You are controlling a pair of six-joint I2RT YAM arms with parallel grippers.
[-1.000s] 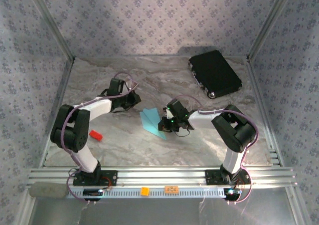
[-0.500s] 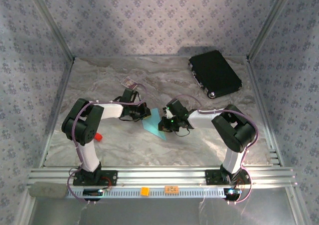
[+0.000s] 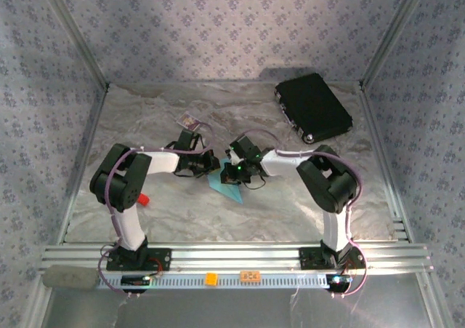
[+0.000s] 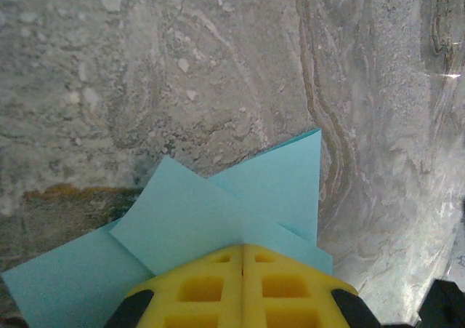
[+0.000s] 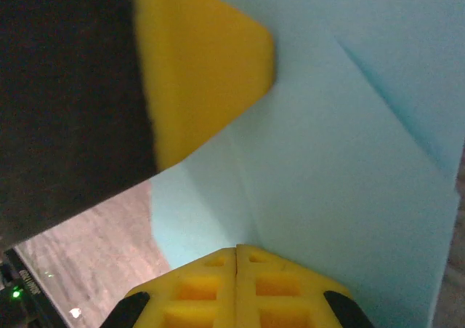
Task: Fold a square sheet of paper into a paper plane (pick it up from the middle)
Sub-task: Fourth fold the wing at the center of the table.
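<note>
The light-blue paper plane (image 3: 229, 188) is a folded pointed shape at the table's middle, its tip toward the near side. My left gripper (image 3: 211, 165) meets it from the left and my right gripper (image 3: 232, 172) from the right, almost touching each other. In the left wrist view the yellow fingers (image 4: 196, 292) are pressed together at the gripper (image 4: 243, 246), and blue flaps (image 4: 218, 212) spread out from their tips. The right gripper (image 5: 237, 249) is shut too, with a crease of the paper (image 5: 349, 161) running into its tips. The left gripper's yellow finger (image 5: 196, 59) is just beyond.
A black rectangular case (image 3: 314, 108) lies at the back right. A small dark card with a pale border (image 3: 188, 120) lies behind the left arm. A small red object (image 3: 140, 196) sits by the left arm's elbow. Metal frame rails run along the table's sides and near edge.
The left arm swung right from the table's left and closed on the paper, uncovering the small card. The right gripper shifted left and slightly back over the paper.
</note>
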